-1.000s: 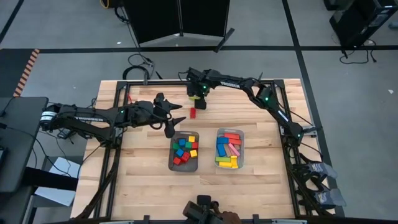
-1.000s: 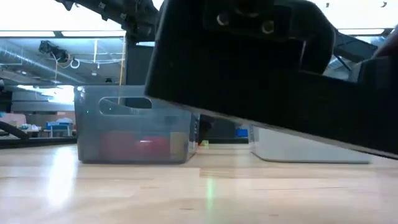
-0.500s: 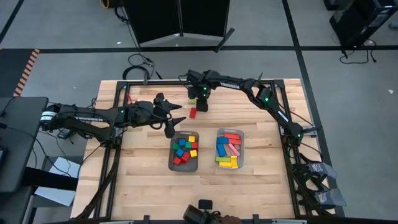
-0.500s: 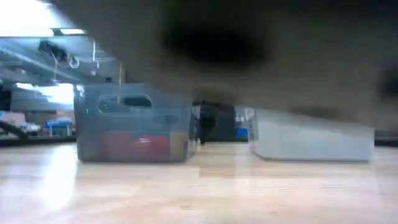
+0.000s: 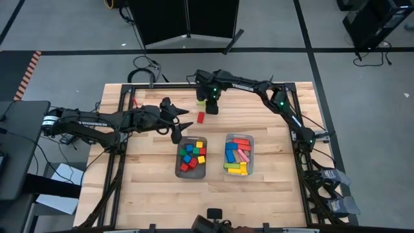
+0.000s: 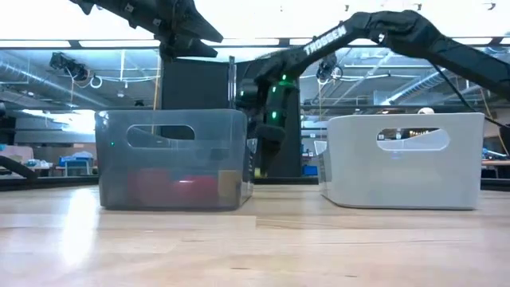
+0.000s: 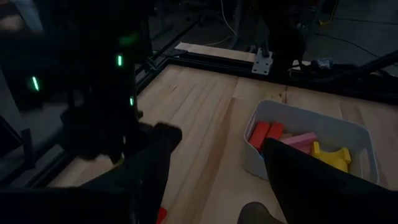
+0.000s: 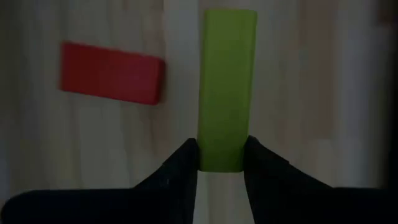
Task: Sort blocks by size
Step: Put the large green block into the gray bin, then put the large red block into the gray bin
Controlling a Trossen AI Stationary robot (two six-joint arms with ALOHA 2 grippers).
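Observation:
A green bar block (image 8: 225, 87) lies at the far middle of the table, with a red bar block (image 8: 112, 81) (image 5: 200, 117) beside it on the wood. My right gripper (image 8: 221, 163) (image 5: 209, 105) is shut on the green bar. My left gripper (image 5: 180, 129) hangs open above the far left corner of the dark grey tray (image 5: 179, 169), with nothing between its fingers. That tray holds several small cubes. The pale tray (image 5: 250, 144) to its right holds several longer bars. My right gripper pinches the green bar's two long sides at one end (image 8: 221, 158) between its two fingers. The fingers come from above and point down, lying across the bar. Whether the bar rests on the table or is lifted, I cannot tell.
The two trays (image 6: 171, 159) (image 6: 402, 159) stand side by side in the middle of the table. Bare wood lies to their left, to their right and toward the near edge. A black metal frame (image 5: 123, 97) runs around the tabletop.
A big dark thing that filled the low view close to the camera has gone, and both trays and my right arm show there now. Both arms have stayed about where they were.

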